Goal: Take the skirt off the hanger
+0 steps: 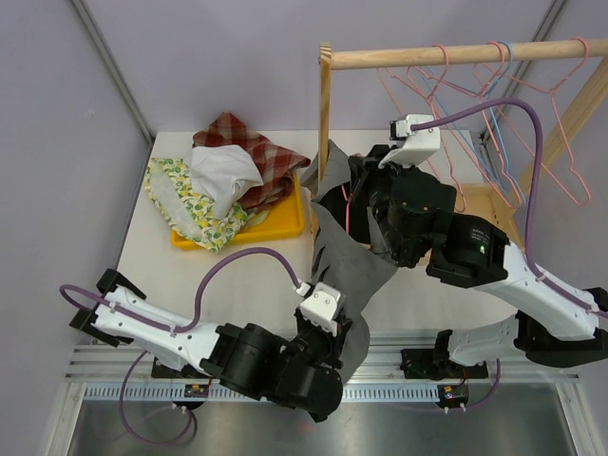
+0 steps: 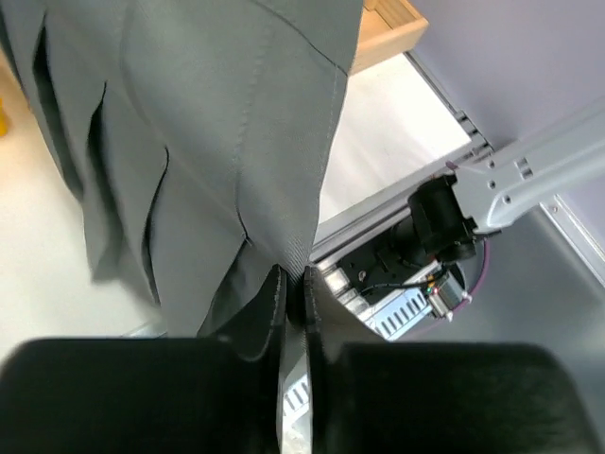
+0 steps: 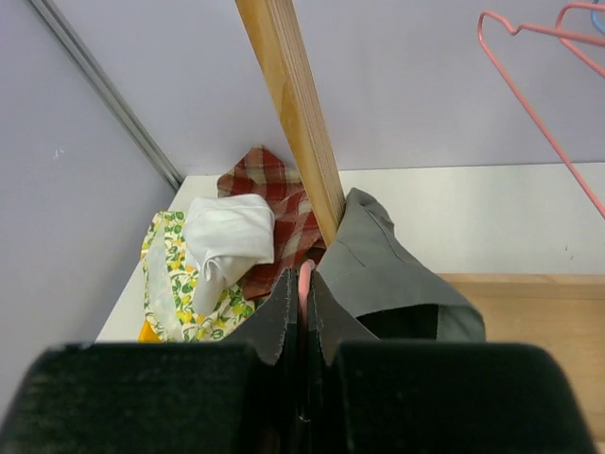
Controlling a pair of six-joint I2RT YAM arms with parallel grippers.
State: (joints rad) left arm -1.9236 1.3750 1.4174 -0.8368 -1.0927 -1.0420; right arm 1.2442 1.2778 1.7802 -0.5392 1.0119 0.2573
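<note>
The grey skirt [image 1: 344, 255] hung stretched between the two arms. Its top was beside the wooden post [image 1: 324, 114] and its lower edge was near the front of the desk [image 1: 161, 266]. The left fingers [image 2: 291, 291] were clenched on that lower edge. The right fingers [image 3: 302, 295] were pinched tight on the pink hanger [image 3: 304, 274] at the skirt's top. Other clothes [image 1: 228, 176] lay on a yellow tray [image 1: 285, 226].

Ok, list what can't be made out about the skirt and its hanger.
Hanger: right wrist view shows only a pink sliver between the fingers; top view, the skirt and right arm largely cover it.
Skirt's attachment to hanger: hidden in every view.
Skirt's top: cropped in left wrist view.
</note>
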